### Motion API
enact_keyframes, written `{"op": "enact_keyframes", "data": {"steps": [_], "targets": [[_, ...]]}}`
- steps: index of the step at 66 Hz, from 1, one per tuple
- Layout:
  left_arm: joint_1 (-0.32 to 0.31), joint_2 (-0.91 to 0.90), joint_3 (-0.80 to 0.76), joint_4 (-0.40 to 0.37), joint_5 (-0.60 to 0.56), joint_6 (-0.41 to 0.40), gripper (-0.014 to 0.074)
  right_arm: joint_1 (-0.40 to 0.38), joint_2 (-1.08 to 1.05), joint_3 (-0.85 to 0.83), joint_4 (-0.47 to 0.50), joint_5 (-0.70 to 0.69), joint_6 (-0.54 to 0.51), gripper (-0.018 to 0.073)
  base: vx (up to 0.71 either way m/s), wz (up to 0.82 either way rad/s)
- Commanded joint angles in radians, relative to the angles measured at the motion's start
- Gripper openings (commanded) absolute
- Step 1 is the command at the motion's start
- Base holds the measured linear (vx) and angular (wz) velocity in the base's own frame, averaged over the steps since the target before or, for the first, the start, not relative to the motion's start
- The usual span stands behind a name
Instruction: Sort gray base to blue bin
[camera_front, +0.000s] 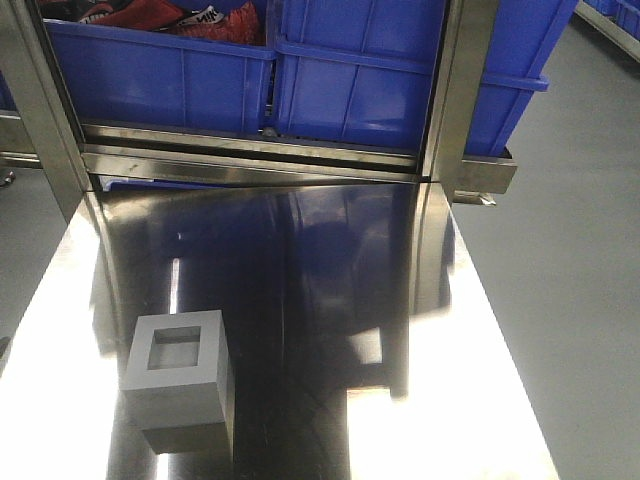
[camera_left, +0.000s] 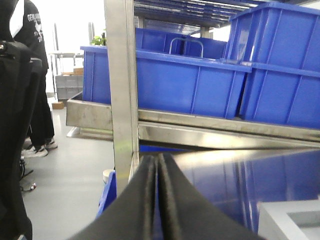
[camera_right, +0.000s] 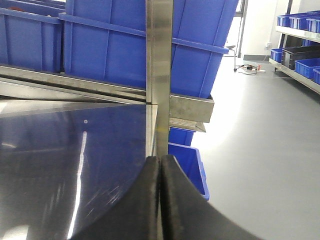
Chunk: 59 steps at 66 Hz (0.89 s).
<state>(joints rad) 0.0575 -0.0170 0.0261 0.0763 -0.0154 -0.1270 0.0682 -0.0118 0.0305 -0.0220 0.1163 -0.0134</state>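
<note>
The left tool (camera_left: 157, 167) has its two dark pads pressed flat together with nothing between them. The right tool (camera_right: 160, 167) is the same, closed on itself and empty. Both sit low at the bottom middle of their wrist views, facing the rack.

The gray base (camera_front: 180, 378) stands on the polished steel surface (camera_front: 330, 270), in the lower left of the front view. A pale corner of it shows at the lower right of the left wrist view (camera_left: 292, 220), so it lies near the left tool and well apart from the right one. Neither tool touches it.

It looks stiff and solid, with a matte skin and plain flat sides, so it should not give under a pinch or slip easily from the pads. I cannot tell its weight. The mirror-smooth surface probably lets it slide if nudged, so coming straight down seems safer than coming in from the side. The best hold is likely across two opposite flat sides, after the pads have been spread wider than the block. A pad in the recess against one wall might also work.

The square recess faces up. The block is close to a cube, so it has no clear long axis. Its sides sit slightly skewed to the surface's edges.

The blue bin (camera_front: 350, 100) stands with other blue tubs on the rack along the top of the frame, beyond the far edge of the surface.
</note>
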Motion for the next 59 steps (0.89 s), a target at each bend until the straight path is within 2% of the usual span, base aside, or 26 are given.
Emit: {"op": "enact_keyframes", "data": {"steps": [1,13,19,30,48,59], "targets": [[-0.002,0.014,-0.001,-0.011,-0.084,-0.011,-0.0006,-0.005,-0.011,0.014,-0.011,-0.078,-0.005,-0.0009,0.00,0.00],[-0.002,0.068,-0.103,-0.012,-0.043,-0.016,-0.0006,-0.005,-0.011,0.014,-0.011,-0.078,-0.005,-0.0009,0.00,0.00],[-0.002,0.132,-0.169,-0.038,0.008,-0.016,-0.0006,-0.005,-0.011,0.014,-0.011,-0.078,-0.005,-0.0009,0.00,0.00],[-0.002,0.280,-0.310,-0.037,0.130,-0.016,-0.0006,-0.005,-0.011,0.014,-0.011,-0.078,-0.005,-0.0009,0.00,0.00],[-0.002,0.510,-0.488,-0.037,0.421,-0.014,-0.0006,-0.005,-0.011,0.014,-0.011,-0.078,-0.005,-0.0009,0.00,0.00],[-0.002,0.599,-0.509,-0.036,0.449,-0.012,-0.0006,-0.005,-0.011,0.014,-0.011,-0.078,-0.005,-0.0009,0.00,0.00]]}}
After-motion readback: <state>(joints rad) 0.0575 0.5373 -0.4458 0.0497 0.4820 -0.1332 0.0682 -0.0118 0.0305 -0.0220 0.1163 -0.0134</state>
